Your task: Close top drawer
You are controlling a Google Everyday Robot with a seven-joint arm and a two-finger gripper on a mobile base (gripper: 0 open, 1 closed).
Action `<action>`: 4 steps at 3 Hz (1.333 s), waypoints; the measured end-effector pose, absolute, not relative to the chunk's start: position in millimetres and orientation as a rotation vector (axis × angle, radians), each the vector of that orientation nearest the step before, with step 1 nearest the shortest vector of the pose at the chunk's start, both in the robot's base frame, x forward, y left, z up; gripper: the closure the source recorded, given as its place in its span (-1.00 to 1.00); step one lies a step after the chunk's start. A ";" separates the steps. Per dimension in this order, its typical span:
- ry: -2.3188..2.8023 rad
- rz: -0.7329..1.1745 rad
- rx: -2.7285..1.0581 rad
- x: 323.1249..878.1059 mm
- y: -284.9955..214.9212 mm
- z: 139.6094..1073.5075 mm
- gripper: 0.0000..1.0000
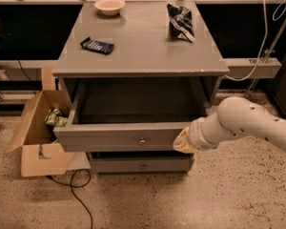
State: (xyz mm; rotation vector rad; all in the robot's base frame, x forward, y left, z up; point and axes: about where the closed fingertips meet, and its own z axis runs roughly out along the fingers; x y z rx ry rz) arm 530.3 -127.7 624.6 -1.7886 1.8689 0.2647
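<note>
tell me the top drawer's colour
Grey top drawer, camera view; hand at its front's right end.

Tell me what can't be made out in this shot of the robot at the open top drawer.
All in the camera view:
- End effector, at the right end of the top drawer front: its contact with the drawer is hidden by its own cream cover.
- Arm: cut off by the right edge.
- Lower drawer: body hidden behind its front.
- Cardboard box: contents partly hidden by the top drawer's left corner.
</note>
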 end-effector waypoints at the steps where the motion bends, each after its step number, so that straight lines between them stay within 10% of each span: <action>1: 1.871 0.262 -1.753 552.2 -130.0 621.8 1.00; 4: 1.854 0.250 -1.604 607.4 -130.6 621.6 1.00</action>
